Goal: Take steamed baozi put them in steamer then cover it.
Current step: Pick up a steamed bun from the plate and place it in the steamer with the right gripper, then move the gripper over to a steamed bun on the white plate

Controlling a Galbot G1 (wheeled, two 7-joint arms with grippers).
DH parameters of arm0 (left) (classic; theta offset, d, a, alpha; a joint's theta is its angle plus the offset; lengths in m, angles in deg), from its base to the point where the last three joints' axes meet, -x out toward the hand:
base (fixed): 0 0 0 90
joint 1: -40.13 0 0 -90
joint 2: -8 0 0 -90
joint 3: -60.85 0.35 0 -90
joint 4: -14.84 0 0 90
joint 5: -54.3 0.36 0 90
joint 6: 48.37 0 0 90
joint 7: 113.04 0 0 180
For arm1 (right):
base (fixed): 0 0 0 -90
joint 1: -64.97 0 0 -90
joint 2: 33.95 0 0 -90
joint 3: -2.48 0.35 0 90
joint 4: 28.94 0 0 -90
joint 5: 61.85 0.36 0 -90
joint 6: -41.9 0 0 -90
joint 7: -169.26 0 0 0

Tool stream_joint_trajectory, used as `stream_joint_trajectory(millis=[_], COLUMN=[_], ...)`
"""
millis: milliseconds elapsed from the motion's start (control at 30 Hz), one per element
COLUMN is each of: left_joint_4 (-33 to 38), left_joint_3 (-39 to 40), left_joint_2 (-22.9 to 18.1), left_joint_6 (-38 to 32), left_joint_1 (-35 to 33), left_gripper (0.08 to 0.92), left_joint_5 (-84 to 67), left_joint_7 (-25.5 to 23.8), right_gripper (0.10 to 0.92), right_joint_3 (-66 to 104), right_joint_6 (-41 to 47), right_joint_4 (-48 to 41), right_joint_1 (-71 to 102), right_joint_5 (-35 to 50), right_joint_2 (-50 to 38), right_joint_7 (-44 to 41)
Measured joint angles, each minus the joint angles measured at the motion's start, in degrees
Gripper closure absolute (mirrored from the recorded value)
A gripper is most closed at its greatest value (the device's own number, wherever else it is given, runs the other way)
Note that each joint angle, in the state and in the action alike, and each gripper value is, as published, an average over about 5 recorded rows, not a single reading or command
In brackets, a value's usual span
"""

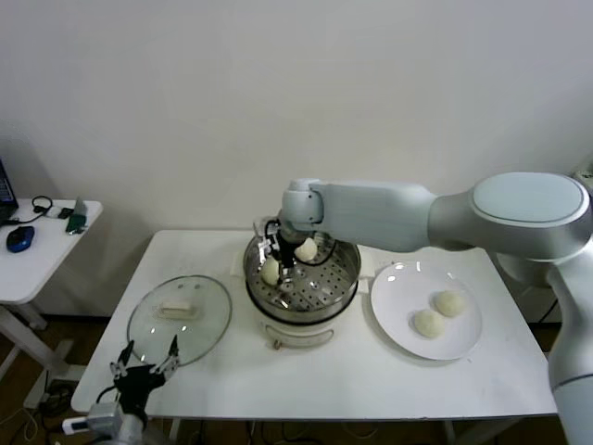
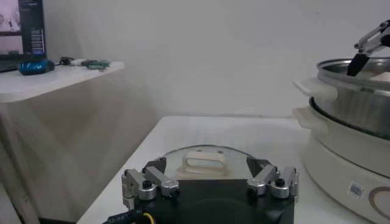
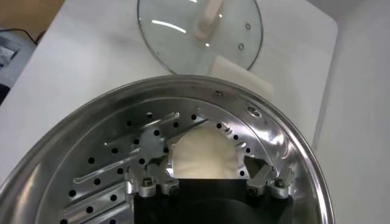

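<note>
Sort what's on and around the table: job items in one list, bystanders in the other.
Job: two baozi on the plate, two in the steamer, glass cover, right gripper open inside the steamer.
Bystanders: side table, blue mouse, left gripper parked, open.

My right arm (image 1: 445, 218), upper right of head frame: fat pale grey-white glossy links w/ a rounded domed shoulder joint, tapering to a small white wrist cap. Its black right gripper (image 3: 207, 176) has silver metal finger brackets, each w/ dark screw heads, on a black block. My left gripper (image 2: 210, 182), bottom centre of left wrist frame: same black body, silver screwed brackets, thin yellow cable at the base.
</note>
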Motion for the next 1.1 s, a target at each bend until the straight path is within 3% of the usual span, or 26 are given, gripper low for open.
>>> stream_joint_trajectory(millis=[600,867,1100], left_joint_4=[0.8,1.3,1.6], left_joint_3=[0.7,0.6,0.5], left_joint_2=[-0.6,-1.3,-1.7], left_joint_6=[1.0,1.6,1.9], left_joint_1=[0.9,1.3,1.1], left_gripper=[0.177,0.177,0.177], left_joint_5=[0.1,0.6,1.2], left_joint_7=[-0.4,-0.6,-0.6], right_gripper=[0.203,0.203,0.203], right_joint_3=[-12.6,-12.2,-5.2], right_joint_6=[-4.8,-4.3,-4.0], right_joint_4=[16.4,20.4,18.1], right_joint_1=[-17.5,-12.1,-1.6], right_joint_5=[-1.0,-8.2,-14.8], right_joint_2=[-28.8,-41.1,-45.1], right_joint_7=[-9.4,-8.0,-6.5])
